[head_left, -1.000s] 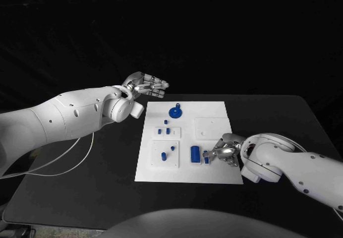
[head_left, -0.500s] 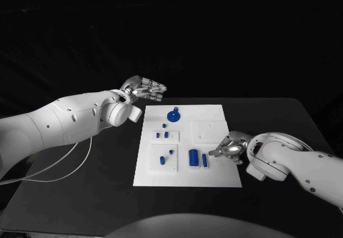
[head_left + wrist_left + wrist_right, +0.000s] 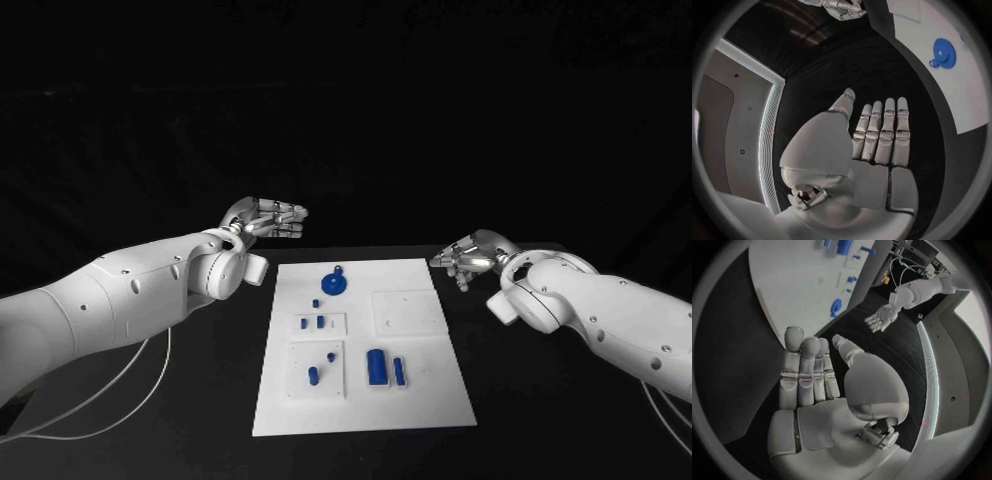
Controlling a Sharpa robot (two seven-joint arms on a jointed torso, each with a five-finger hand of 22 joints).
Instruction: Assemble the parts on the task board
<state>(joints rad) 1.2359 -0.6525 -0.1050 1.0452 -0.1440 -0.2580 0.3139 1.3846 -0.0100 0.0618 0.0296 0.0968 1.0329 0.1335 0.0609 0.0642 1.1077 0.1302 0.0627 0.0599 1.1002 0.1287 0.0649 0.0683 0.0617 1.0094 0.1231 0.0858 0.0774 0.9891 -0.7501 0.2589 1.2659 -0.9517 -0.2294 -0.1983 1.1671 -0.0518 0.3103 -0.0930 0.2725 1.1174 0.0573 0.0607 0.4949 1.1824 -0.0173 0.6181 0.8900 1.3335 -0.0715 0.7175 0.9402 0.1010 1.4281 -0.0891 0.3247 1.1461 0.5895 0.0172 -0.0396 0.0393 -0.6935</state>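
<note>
The white task board (image 3: 426, 400) lies in the middle of the black table. A blue gear (image 3: 333, 285) sits at its far end, also seen as the gear (image 3: 944, 52) and the gear (image 3: 836, 307). Small blue pegs (image 3: 313, 322) stand in the middle left block, and two more (image 3: 315, 375) in the near left block. A blue cylinder (image 3: 376, 366) stands beside a thin blue piece (image 3: 400, 371). My left hand (image 3: 267, 217) hovers off the board's far left corner, fingers straight and empty (image 3: 879, 140). My right hand (image 3: 469, 255) is off the far right corner, fingers partly curled and empty (image 3: 811, 375).
Bare black tabletop (image 3: 562, 400) surrounds the board on all sides. A white cable (image 3: 87, 415) trails from my left arm over the table's left side. A blank raised square (image 3: 405, 308) occupies the board's middle right.
The head camera has shifted. My right hand has left the thin blue piece beside the cylinder and drawn back to the board's far right corner. The left hand stays near the far left corner.
</note>
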